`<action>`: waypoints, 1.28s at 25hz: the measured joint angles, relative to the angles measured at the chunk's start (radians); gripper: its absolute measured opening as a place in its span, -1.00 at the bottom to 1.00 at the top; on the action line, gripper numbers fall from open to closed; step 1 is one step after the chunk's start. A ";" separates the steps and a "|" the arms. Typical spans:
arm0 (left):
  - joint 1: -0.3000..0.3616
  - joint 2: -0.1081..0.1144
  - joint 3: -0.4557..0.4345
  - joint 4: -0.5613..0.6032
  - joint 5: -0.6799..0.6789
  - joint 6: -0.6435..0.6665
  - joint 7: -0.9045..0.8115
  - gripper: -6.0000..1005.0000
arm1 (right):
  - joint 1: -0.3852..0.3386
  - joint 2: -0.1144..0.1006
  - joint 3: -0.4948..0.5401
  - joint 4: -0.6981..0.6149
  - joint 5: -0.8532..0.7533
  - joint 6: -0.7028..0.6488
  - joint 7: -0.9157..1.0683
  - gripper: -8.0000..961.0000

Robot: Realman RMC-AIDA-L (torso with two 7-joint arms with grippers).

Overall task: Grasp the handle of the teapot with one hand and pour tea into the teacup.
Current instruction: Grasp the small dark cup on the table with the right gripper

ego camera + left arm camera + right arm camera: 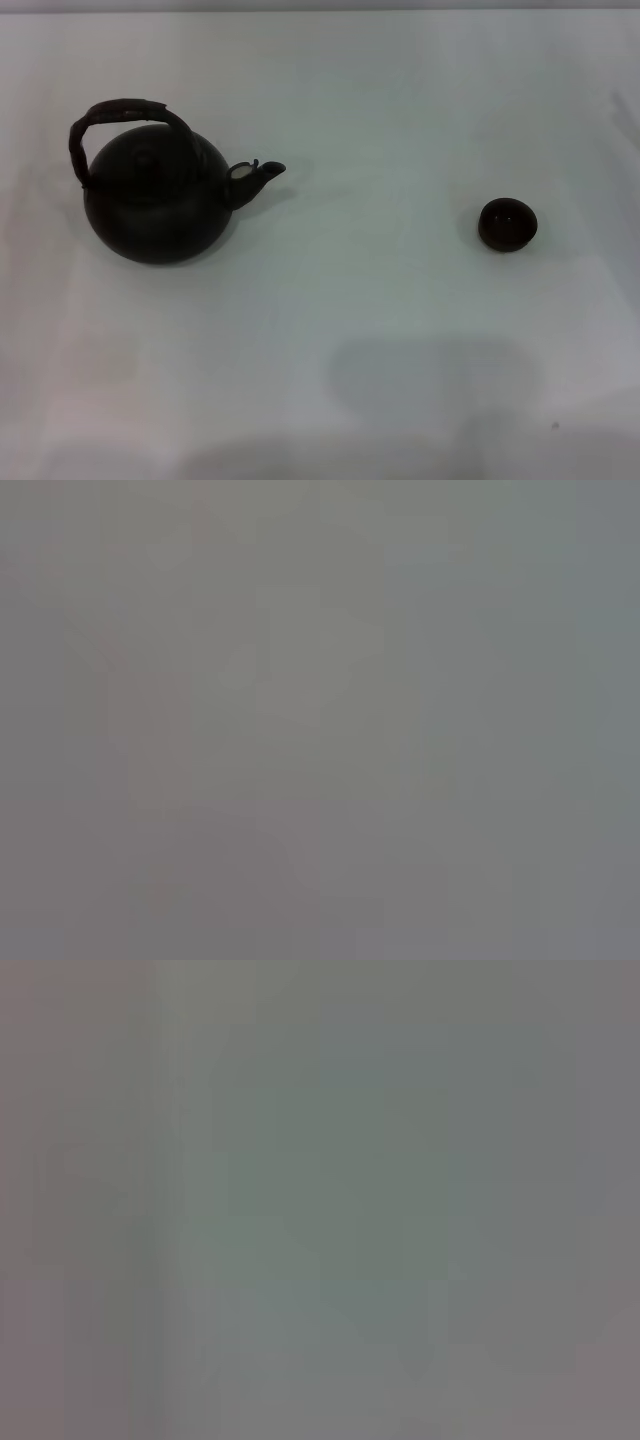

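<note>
**Teapot and teacup wait, no pincer in sight**

The teapot [160,205] stands upright on the white surface [350,330], on the robot's left — spout [258,177] pointing right toward the teacup [507,223], well apart from it. The handle [125,120] arches over the lid, running left to right. Neither pincer shows, so its opening cannot be told — both wrist views are blank grey.

White tabletop [360,90] fills view; soft even light, faint shadow near front edge.
</note>
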 joint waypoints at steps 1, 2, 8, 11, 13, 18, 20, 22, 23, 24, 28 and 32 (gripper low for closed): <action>-0.004 0.000 0.000 -0.004 -0.005 0.000 0.000 0.75 | 0.000 0.000 0.008 -0.003 0.000 -0.004 -0.001 0.79; -0.004 0.000 0.000 -0.004 -0.005 0.000 0.000 0.75 | 0.000 0.000 0.014 -0.005 0.000 -0.008 -0.001 0.80; -0.028 0.000 0.006 -0.010 -0.004 0.031 0.004 0.75 | -0.011 -0.006 0.010 -0.027 -0.012 -0.012 0.008 0.82; -0.029 0.000 0.008 -0.011 -0.003 0.054 0.004 0.75 | -0.024 -0.015 -0.016 -0.070 -0.072 -0.010 0.043 0.82; -0.029 0.000 0.008 -0.011 -0.003 0.056 0.004 0.75 | -0.039 -0.023 -0.029 -0.129 -0.157 -0.008 0.122 0.82; -0.028 0.000 0.008 -0.018 -0.002 0.066 0.005 0.75 | -0.051 -0.057 -0.032 -0.258 -0.390 0.042 0.343 0.82; -0.029 0.001 0.008 -0.021 -0.002 0.068 0.005 0.75 | -0.049 -0.070 -0.032 -0.302 -0.492 0.089 0.431 0.82; -0.029 0.001 0.008 -0.021 -0.002 0.069 0.005 0.75 | -0.043 -0.080 -0.032 -0.340 -0.577 0.139 0.514 0.82; -0.029 0.001 0.008 -0.021 -0.002 0.069 0.005 0.75 | -0.041 -0.082 -0.032 -0.358 -0.610 0.159 0.547 0.82; -0.029 0.002 0.008 -0.021 -0.002 0.069 0.005 0.75 | -0.038 -0.083 -0.032 -0.379 -0.645 0.182 0.585 0.82; -0.029 0.004 0.008 -0.021 -0.002 0.070 0.005 0.75 | -0.034 -0.081 -0.031 -0.458 -0.754 0.246 0.700 0.82; -0.034 0.005 0.008 -0.017 -0.002 0.071 0.005 0.75 | -0.017 -0.070 -0.031 -0.489 -0.835 0.277 0.748 0.82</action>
